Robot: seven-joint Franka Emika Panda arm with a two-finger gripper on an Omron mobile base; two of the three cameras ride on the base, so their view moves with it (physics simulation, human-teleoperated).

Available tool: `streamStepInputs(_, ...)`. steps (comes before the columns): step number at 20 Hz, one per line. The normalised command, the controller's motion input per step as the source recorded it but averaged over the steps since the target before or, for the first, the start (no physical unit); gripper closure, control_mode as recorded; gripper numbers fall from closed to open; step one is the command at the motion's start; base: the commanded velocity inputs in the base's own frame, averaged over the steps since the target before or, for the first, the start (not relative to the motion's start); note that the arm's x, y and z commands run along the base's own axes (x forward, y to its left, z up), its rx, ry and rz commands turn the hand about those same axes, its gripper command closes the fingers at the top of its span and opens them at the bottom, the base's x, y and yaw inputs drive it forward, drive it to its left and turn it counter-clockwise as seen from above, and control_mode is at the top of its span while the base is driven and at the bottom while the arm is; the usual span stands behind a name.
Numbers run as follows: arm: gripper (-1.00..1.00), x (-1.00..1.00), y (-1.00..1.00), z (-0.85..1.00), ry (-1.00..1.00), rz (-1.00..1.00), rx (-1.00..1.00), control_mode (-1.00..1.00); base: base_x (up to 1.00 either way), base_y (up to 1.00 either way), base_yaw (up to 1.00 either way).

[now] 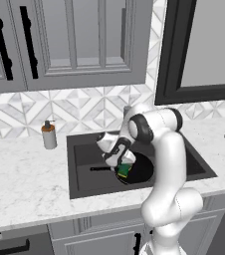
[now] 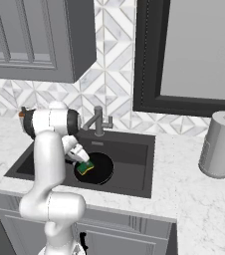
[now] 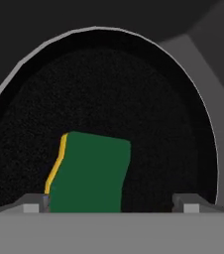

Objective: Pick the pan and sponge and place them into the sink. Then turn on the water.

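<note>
My left base camera sits behind the arm, looking forward and down; the dark rectangular sink [image 1: 79, 167] set in the white marble bench [image 1: 20, 184] lies mid-frame, at middling range. My right base camera sees that same sink [image 2: 134, 164] from the other side, in its lower left. Both share the round black frying pan [image 1: 142, 172]. My hand camera looks along the hand, very near the pan [image 3: 109, 99] and the green-topped, yellow-edged sponge [image 3: 89, 173].
</note>
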Motion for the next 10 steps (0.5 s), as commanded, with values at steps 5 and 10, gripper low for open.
streamStepInputs(5, -1.00, -0.28, 0.00, 0.79, -0.02, 0.00, 0.00, -1.00, 0.00, 0.00, 0.00)
streamStepInputs(10, -1.00, -0.35, 0.02, 0.75, -0.02, 0.00, 0.00, -1.00, 0.00, 0.00, 0.00)
